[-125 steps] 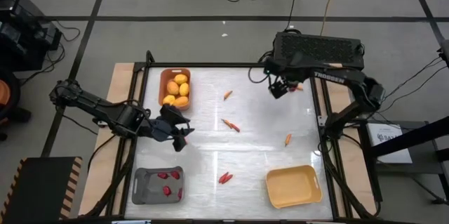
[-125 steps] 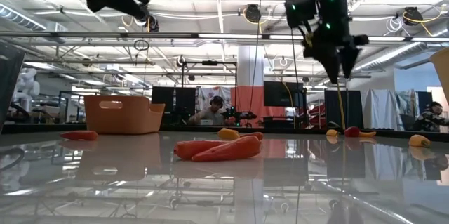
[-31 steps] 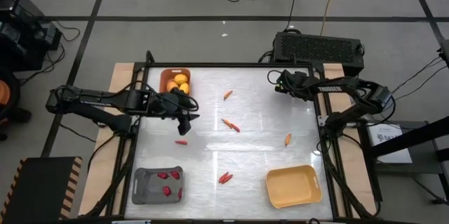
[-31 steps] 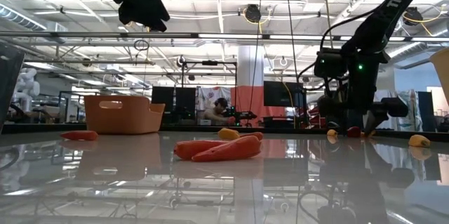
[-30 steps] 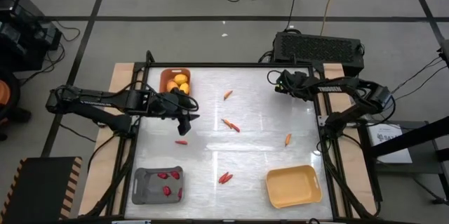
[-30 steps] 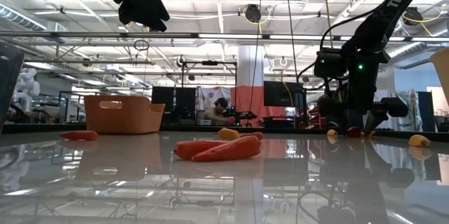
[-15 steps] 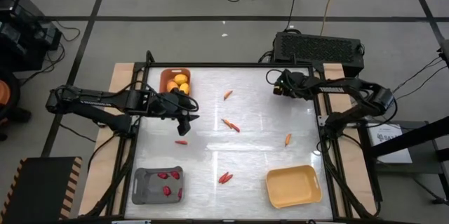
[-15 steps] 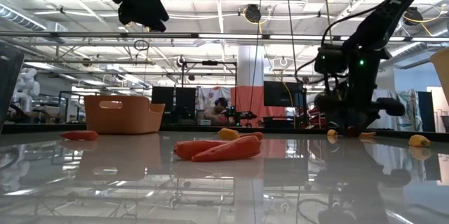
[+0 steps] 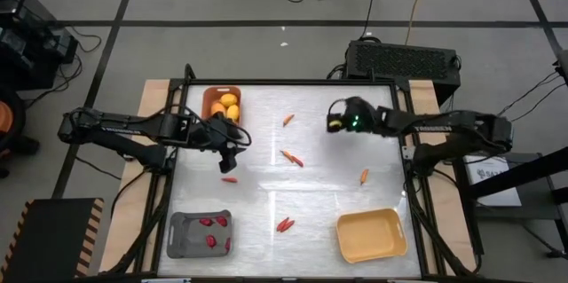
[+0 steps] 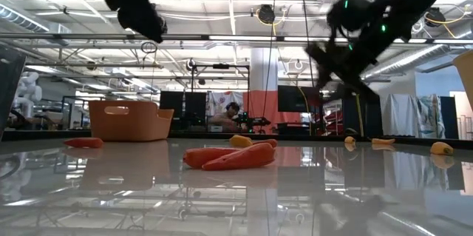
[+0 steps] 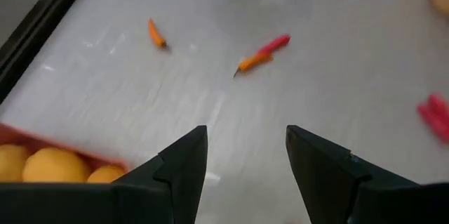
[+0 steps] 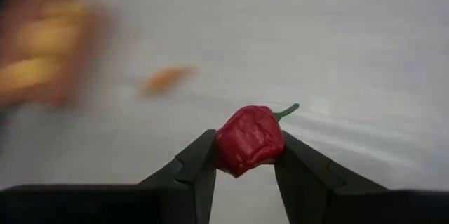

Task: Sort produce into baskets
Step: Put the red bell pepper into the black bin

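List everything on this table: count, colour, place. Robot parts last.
orange-brown basket: one, far left corner of the table
lemons: at least three, yellow-orange, in the orange-brown basket, partly under the left arm
grey basket: one, near left corner
binned chillies: about four, red, in the grey basket
yellow basket: one, near right corner, nothing seen inside
loose chillies: three, orange, table's middle and right
loose chillies: about four, red, between the baskets
held chilli: one, red, in the right tool
left tool: open, empty, beside the orange-brown basket
right tool: shut on the held chilli, far right area
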